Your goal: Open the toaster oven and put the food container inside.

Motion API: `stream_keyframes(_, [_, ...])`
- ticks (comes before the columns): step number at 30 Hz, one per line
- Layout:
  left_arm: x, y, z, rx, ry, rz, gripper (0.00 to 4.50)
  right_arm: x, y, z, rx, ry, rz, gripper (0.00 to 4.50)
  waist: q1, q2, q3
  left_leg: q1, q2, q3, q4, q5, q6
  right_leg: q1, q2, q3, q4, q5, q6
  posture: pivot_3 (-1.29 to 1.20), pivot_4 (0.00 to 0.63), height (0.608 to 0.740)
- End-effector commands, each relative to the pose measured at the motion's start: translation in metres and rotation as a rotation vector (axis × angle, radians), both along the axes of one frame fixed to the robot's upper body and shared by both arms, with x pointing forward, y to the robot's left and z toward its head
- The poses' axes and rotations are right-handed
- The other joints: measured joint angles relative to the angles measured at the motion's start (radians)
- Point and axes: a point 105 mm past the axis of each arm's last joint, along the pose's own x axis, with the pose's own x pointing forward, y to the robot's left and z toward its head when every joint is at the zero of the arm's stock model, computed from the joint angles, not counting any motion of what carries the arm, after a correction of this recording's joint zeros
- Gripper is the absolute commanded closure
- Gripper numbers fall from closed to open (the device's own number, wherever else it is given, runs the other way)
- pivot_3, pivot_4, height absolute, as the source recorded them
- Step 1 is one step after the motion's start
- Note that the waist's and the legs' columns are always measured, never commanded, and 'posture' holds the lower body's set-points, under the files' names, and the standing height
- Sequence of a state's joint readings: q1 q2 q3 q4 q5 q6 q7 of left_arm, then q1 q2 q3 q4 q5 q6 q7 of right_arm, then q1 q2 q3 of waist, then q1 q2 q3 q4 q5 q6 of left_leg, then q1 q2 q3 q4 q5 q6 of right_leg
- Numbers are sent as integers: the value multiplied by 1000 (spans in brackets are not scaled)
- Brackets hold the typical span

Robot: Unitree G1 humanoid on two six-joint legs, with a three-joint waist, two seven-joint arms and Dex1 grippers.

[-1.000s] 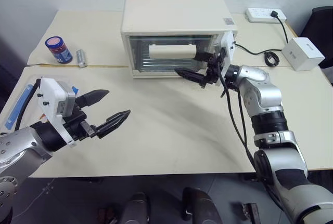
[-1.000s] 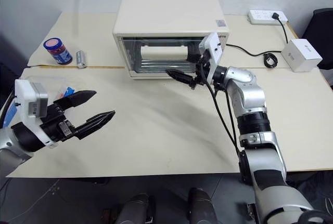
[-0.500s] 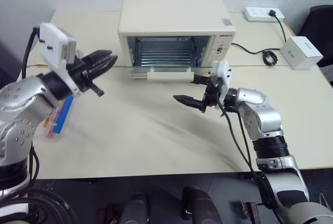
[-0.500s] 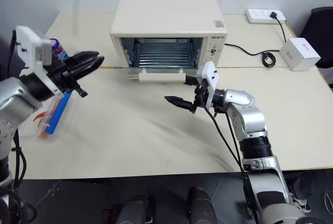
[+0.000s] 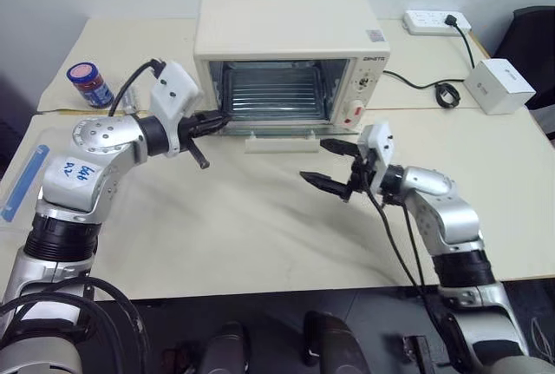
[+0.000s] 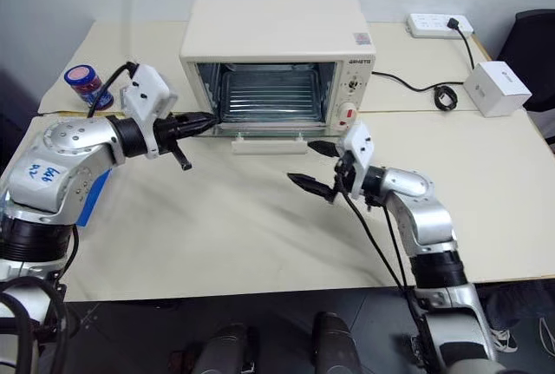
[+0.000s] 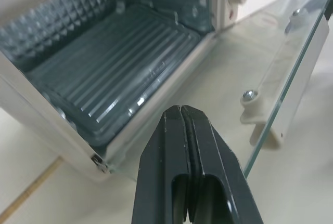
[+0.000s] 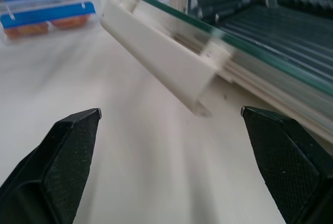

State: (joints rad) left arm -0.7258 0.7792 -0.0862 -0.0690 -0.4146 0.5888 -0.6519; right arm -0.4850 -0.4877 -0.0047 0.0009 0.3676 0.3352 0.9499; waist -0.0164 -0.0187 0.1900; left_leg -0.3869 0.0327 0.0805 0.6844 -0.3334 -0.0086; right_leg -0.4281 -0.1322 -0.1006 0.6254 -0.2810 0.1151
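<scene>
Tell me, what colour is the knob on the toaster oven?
Red knob, on the cream-white toaster oven; best seen in the left eye view.

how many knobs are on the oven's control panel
3, as far as shows: two pale knobs stacked on the toaster oven right-side panel, one red knob lowest.

Head views: the table [image 5: 260, 218] is seen from above, facing forward and down.
Wrist views: the toaster oven [image 7: 104, 68] is seen close up.
Shared: its open door [image 8: 250, 47].

Cream-white toaster oven [image 5: 290, 22], red knob [image 5: 349, 119]
</scene>
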Motion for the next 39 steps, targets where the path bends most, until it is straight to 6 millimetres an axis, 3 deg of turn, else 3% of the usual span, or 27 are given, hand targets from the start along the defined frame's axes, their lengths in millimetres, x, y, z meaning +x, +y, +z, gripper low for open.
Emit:
stream_keyframes(1, [-10,-1,-1,41,-13,-30,4470,-27,-26,12,-17,-9,-7,0,14,0,0,0,0,0,0,0,0,0,0,0,0,0,0,0,150,740])
stream_keyframes(6, [-26,-2,-30,83,77,-41,4470,-67,-46,19,-24,75,46,0,16,0,0,0,0,0,0,0,1,0,0,0,0,0,0,0,150,740])
stream_keyframes(12, [-23,-4,-59,95,133,25,4470,-70,-47,46,40,53,43,0,23,0,0,2,1,0,2,1,1,2,0,1,1,0,0,0,150,740])
stream_keyframes(17, [-27,-9,-76,113,169,60,4470,-81,-32,61,38,41,171,0,37,0,0,1,0,0,2,1,1,2,0,0,0,0,0,0,150,740])
stream_keyframes(19, [-32,-7,-77,94,170,84,4470,-83,-28,68,40,28,214,0,39,0,0,1,0,0,2,0,2,2,0,1,0,0,0,0,150,740])
stream_keyframes(22, [-44,8,-59,8,147,184,4470,-80,-25,77,29,5,260,0,37,0,0,1,0,0,2,0,2,2,0,1,0,0,0,0,150,740])
stream_keyframes(25, [-62,25,-38,-132,136,289,3923,-77,-22,85,26,-1,309,0,37,-1,0,1,1,-1,2,0,2,2,0,1,0,0,0,0,150,740])
stream_keyframes(29, [-94,52,-23,-293,114,509,2699,-68,-17,90,20,7,373,0,38,-1,0,1,1,-1,3,0,2,2,-1,1,0,0,0,0,150,740])
stream_keyframes(37, [-131,134,-15,-717,-17,1061,241,-55,-1,94,14,48,492,0,40,-1,0,0,1,-5,8,0,2,5,-1,-2,1,0,0,0,150,740])
stream_keyframes(39, [-144,158,-24,-844,-37,1247,16,-53,5,94,-7,20,513,0,40,-2,-1,0,0,-7,9,0,2,7,-1,-3,1,0,0,0,150,740])
